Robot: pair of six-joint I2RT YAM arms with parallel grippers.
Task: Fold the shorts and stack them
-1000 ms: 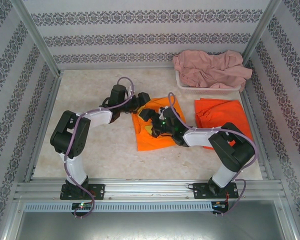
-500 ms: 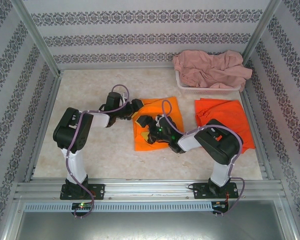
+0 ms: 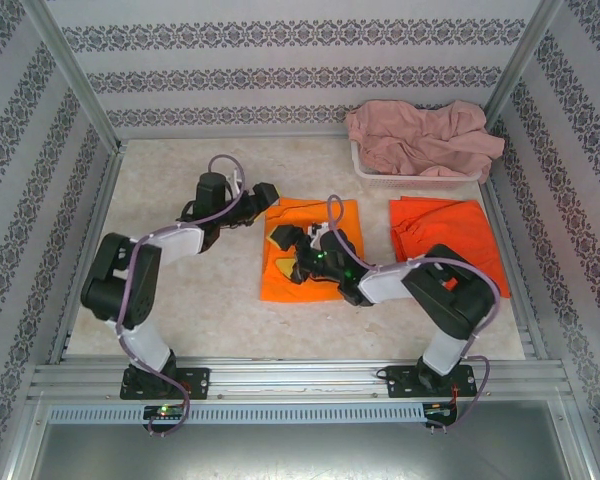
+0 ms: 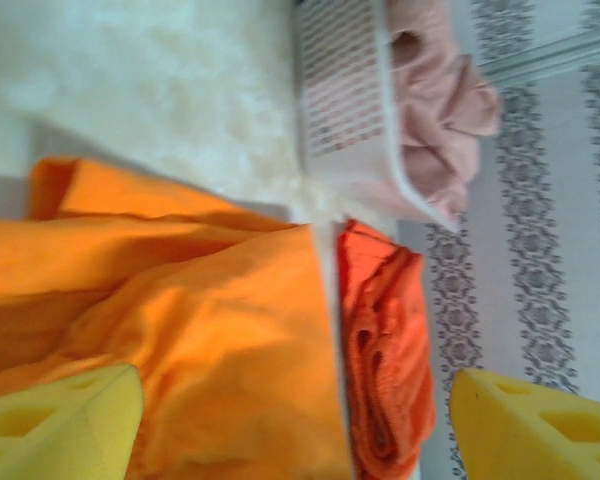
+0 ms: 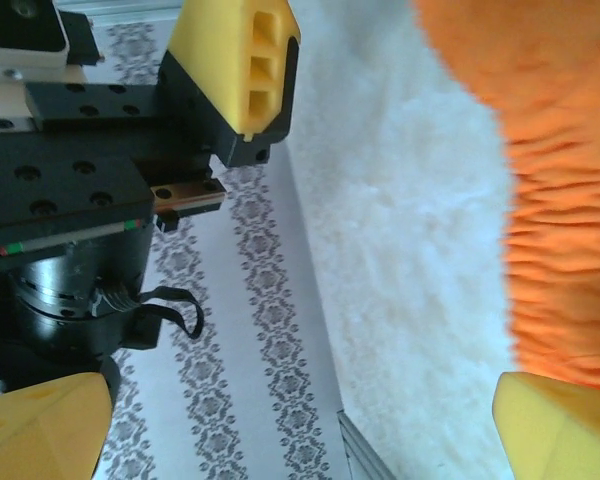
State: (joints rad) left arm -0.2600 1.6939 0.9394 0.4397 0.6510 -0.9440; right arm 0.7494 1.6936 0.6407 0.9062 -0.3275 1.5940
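At centre, orange shorts (image 3: 280, 285) now flatter

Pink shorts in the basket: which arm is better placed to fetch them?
Probably right. The pink shorts lie in the basket at the far right, on the right arm's side, and its jaws are open. The left arm must reach across the centre orange shorts.

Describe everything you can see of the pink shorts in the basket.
The pink shorts are dusty pink, soft, thin-looking cloth, unfolded and crumpled into a loose, creased heap. They lie in the white perforated basket at the far right corner of the table, filling it and spilling over its rim at the right and the back. The left wrist view shows a bunched lobe hanging past the basket's wall. The waistband and drawstring cannot be made out. As far as can be seen, only the basket touches them.
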